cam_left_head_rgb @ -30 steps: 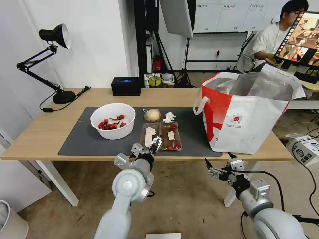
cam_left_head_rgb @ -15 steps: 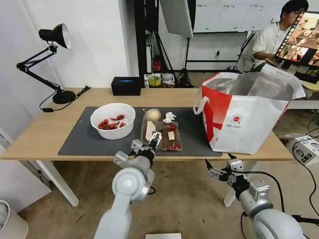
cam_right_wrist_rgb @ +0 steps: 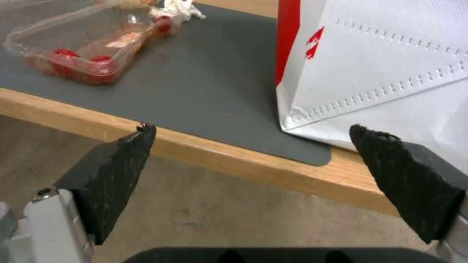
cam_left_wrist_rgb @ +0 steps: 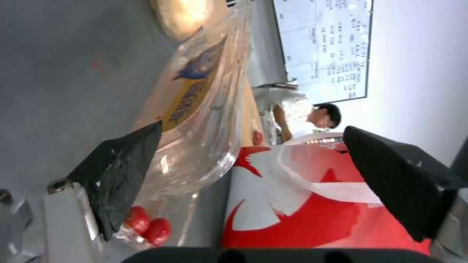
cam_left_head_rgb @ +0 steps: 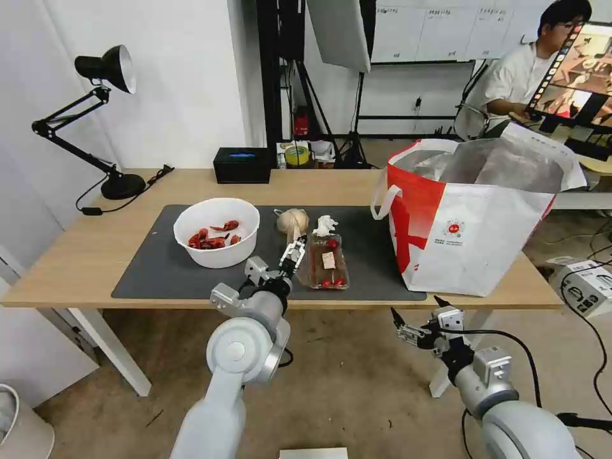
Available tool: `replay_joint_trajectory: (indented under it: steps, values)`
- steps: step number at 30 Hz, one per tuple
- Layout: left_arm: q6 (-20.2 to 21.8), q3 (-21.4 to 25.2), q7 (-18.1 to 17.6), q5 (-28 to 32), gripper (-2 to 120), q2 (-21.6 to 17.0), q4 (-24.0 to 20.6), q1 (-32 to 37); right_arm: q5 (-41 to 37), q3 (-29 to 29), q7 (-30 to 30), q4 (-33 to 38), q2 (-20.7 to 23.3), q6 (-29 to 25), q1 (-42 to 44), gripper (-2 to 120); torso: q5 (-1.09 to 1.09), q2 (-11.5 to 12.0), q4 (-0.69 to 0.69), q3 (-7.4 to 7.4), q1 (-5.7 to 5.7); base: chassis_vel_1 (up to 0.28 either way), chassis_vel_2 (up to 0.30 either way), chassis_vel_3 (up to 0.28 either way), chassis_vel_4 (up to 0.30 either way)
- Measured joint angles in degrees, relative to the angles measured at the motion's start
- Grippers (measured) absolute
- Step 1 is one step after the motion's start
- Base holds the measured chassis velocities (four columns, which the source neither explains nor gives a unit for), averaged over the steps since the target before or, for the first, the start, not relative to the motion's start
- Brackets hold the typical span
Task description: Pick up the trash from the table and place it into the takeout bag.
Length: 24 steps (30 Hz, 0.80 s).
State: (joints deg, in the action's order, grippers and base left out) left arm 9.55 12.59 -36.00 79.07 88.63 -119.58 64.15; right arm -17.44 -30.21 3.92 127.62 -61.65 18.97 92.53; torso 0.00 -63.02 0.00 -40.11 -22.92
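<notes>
clear tray (cam_left_head_rgb: 322, 261) w/ red bits, half tipped up (left gripper (cam_left_head_rgb: 292, 255) spread beside it).

It was a studio-like lab: a softbox light (cam_left_head_rgb: 338, 32), stands, a wall whiteboard (cam_left_head_rgb: 424, 29) and floor cables.

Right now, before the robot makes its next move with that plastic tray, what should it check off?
1. Left gripper is at the clear tray: ok, the tray's tilted-up half lies between its fingers.
2. Grip closed on the tray: not ok, the jaws stand wide open.
3. Takeout bag upright with its mouth open: ok.
4. Way from tray to bag free: ok, bare mat lies between them.
5. Right gripper out of the way: ok, it is open, in front of the table edge.
6. Red bits secure inside the tray: cannot tell.
</notes>
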Motion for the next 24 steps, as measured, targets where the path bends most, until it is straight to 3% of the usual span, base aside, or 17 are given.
replay_joint_trajectory:
  steps: [13,24]
  values:
    - [0.09,-1.35,1.05,0.2,100,0.35,0.69,-0.91,0.04,-0.66,0.02,0.25,-0.29,0.0,0.57,100,0.0,0.0,0.0,0.0,0.0,0.0,0.0,0.0,0.0]
    - [0.33,-6.13,0.89,-0.47,100,1.62,4.47,-4.05,0.64,-2.86,0.03,2.25,-2.18,-0.03,2.91,100,0.0,0.0,0.0,0.0,0.0,0.0,0.0,0.0,0.0]
